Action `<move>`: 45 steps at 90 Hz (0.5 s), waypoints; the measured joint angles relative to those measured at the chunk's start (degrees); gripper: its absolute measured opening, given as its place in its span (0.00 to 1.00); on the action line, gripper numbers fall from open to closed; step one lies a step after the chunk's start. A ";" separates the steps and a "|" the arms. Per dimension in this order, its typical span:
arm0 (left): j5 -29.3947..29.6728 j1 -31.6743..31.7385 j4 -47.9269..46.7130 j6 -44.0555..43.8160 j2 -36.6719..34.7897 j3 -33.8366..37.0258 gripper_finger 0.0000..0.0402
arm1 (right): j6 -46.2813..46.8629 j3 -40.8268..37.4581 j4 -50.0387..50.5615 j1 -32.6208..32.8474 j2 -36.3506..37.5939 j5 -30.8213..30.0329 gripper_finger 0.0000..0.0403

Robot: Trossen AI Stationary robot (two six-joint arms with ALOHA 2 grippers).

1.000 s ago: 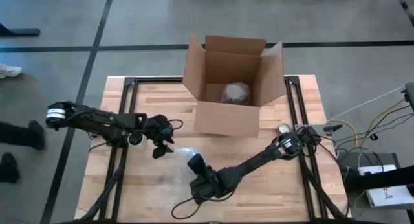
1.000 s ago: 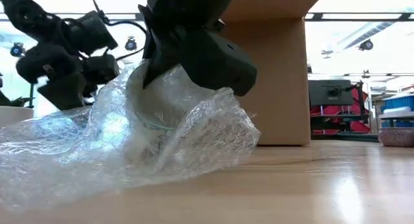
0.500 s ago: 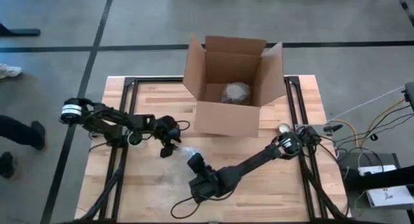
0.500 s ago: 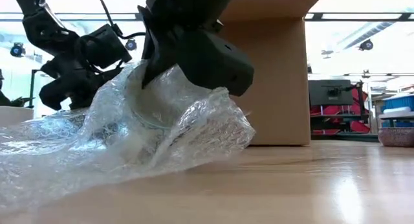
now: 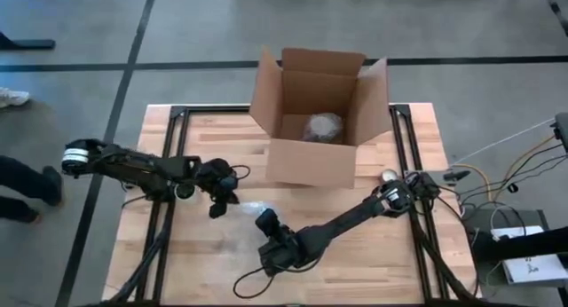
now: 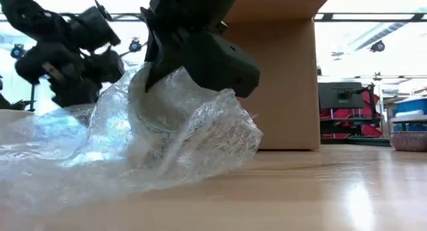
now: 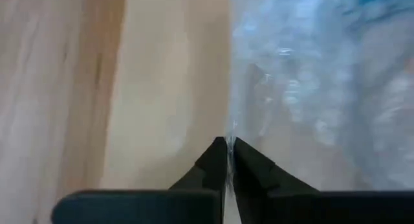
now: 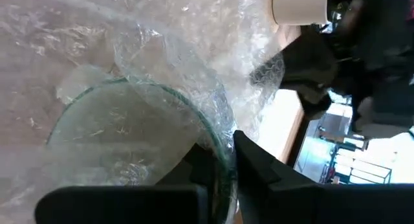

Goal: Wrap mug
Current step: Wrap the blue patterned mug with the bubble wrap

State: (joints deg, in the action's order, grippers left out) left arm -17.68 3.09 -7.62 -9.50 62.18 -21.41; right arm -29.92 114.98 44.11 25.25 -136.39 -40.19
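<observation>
Left arm has swung back toward the left w/ its catch: half a sec ago the left gripper (image 5: pixel 220 203) sat closer to the brown cardboard box (image 5: pixel 315 121); now it's farther left again, dragging the edge of the clear bubble-wrap sheet (image 6: pixel 100 151) along. Its jaws are pinched tight on that thin film edge, per the left wrist view (image 7: pixel 228 146). So the wrap looks to be getting pulled taut or repositioned, not yet folded over.

Right gripper (image 5: pixel 269 240) hasn't shifted much; it sits near the front-centre of the surface, jaws clamped on the rim of the clear glass mug (image 8: pixel 139 136), w/ wrap bunched between and around. Mug sits on the sheet, partly draped, top open, so the job is prob. mid-way, I'd judge.

Light wooden surface (image 5: pixel 399 263) on a black frame; the box stands open at the far side w/ a wrapped bundle (image 5: pixel 323 127) inside. Grey floor w/ dark lines around. A person's legs (image 5: pixel 18 187) show at the left edge.
</observation>
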 joint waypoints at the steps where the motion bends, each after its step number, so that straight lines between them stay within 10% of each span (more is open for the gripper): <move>1: 0.01 -0.18 0.04 -0.24 -0.44 -0.01 0.00 | 0.03 0.00 -0.01 -0.03 0.01 0.12 0.05; 45: 1.28 -4.66 0.71 -3.95 -6.23 -6.04 0.00 | 3.80 0.16 0.63 -3.29 2.85 7.98 0.05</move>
State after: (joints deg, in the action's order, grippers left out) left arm -16.40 -1.58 -6.90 -13.45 55.95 -27.45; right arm -26.12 115.14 44.74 21.96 -133.54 -32.21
